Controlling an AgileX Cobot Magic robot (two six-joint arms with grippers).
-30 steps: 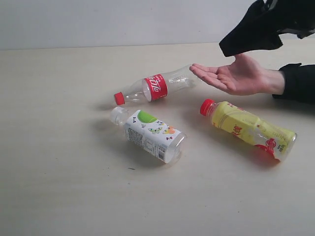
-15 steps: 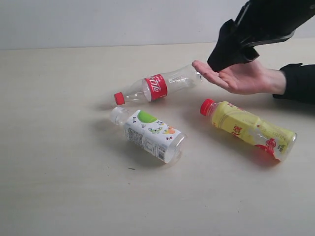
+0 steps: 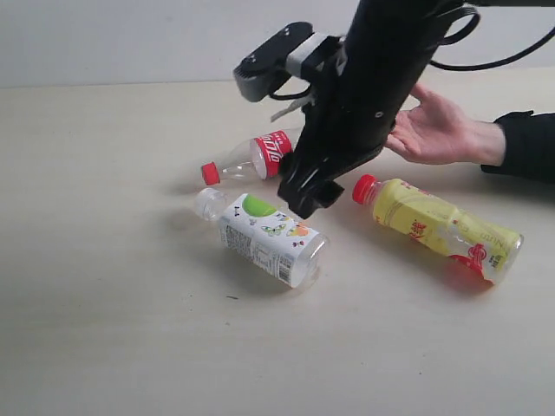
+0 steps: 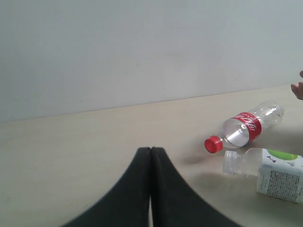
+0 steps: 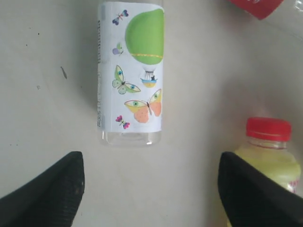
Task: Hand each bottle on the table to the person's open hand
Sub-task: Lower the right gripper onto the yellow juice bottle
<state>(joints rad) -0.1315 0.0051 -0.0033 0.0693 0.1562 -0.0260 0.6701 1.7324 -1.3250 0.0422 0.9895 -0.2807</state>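
**Right arm down over the bottles, nothing picked up**

Standing here looking at the pale beige tabltop... sorry, tabletop (image 3: pixel 104 329), which has three bottles lying on their sides. I'll place everything off the white-and-green bottle (image 3: pixel 264 238), the one with the butterflies, since it sits in the middle.

The big black right arm (image 3: pixel 373 78) slants down from the person's side and ends just above that bottle's far edge. The yellow bottle (image 3: pixel 442 227) lies near it on the person's side, with its red cap (image 3: pixel 365 188) pointing back toward it. The clear bottle (image 3: pixel 251 158) with the red label lies just behind it, toward the wall, and the arm hides part of it.

The person's open hand (image 3: pixel 442 130) is held palm up beyond the yellow bottle, well apart from the butterfly bottle and behind the arm.

The right hand (image 3: pixel 308 198) has its fingers spread wide with nothing between them. Through its own camera, the butterfly bottle's base sits just ahead of the gap, and the yellow bottle's cap is off to the right.

The left hand (image 4: pixel 150 158) is pressed closed on nothing, well off from the butterfly bottle's neck end.
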